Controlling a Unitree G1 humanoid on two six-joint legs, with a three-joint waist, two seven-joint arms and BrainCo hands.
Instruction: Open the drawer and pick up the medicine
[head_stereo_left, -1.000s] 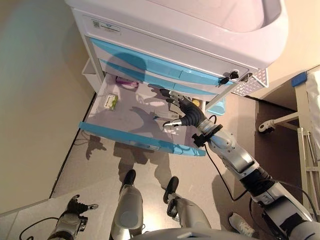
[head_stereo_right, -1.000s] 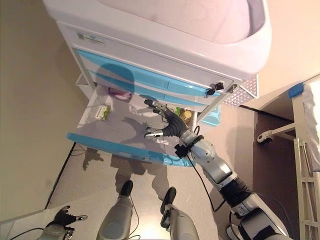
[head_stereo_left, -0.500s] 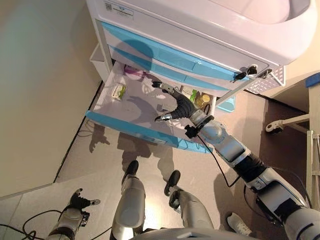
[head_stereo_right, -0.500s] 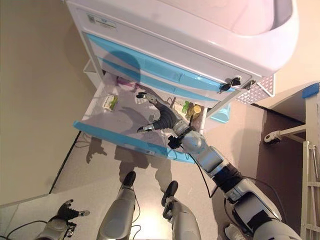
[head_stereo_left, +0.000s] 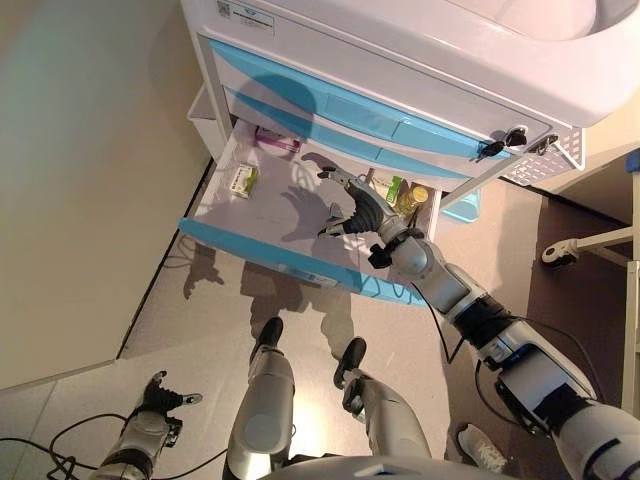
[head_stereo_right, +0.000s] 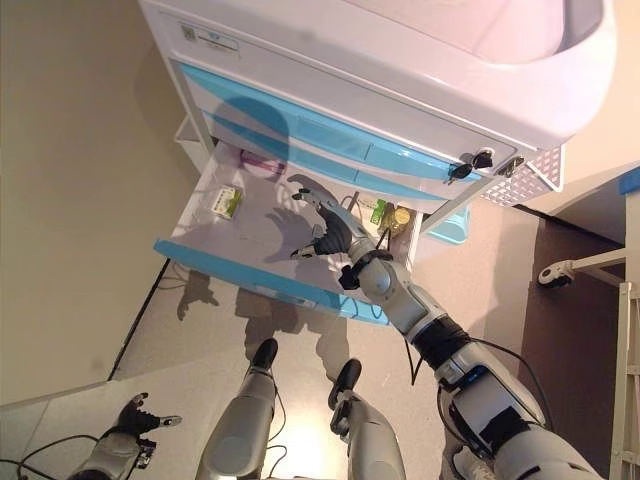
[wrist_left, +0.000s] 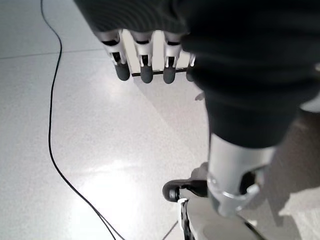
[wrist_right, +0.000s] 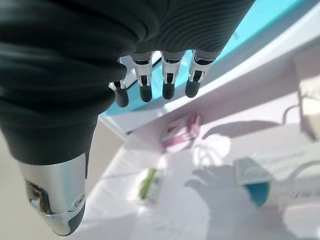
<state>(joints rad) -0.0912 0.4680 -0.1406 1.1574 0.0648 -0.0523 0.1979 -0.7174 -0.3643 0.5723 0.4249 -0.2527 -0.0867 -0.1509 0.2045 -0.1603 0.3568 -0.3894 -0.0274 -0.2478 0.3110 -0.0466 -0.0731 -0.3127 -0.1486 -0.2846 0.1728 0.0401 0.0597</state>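
Observation:
The bottom drawer (head_stereo_left: 262, 215) of the white cart stands pulled out, with its blue front (head_stereo_left: 300, 263) toward me. Inside lie a green-and-white medicine box (head_stereo_left: 241, 181) at the left, a pink box (head_stereo_left: 277, 142) at the back, and another green-and-white box and a small yellow bottle (head_stereo_left: 402, 193) at the right. My right hand (head_stereo_left: 355, 210) is over the middle of the drawer, fingers spread and open, holding nothing. The right wrist view shows the pink box (wrist_right: 181, 132) and the green-and-white box (wrist_right: 148, 184) past its fingers (wrist_right: 167, 85). My left hand (head_stereo_left: 160, 396) hangs low by the floor, open.
Two shut blue drawers (head_stereo_left: 340, 110) sit above the open one, with keys (head_stereo_left: 500, 145) at the cart's right corner. A white wire basket (head_stereo_left: 545, 160) hangs on the cart's right side. A wall (head_stereo_left: 90, 150) runs along the left. A white frame on castors (head_stereo_left: 590, 245) stands at the right.
The camera has shifted. My right hand has moved left inside the drawer, closer to the green-and-white box, and stays open. The left hand has not moved.

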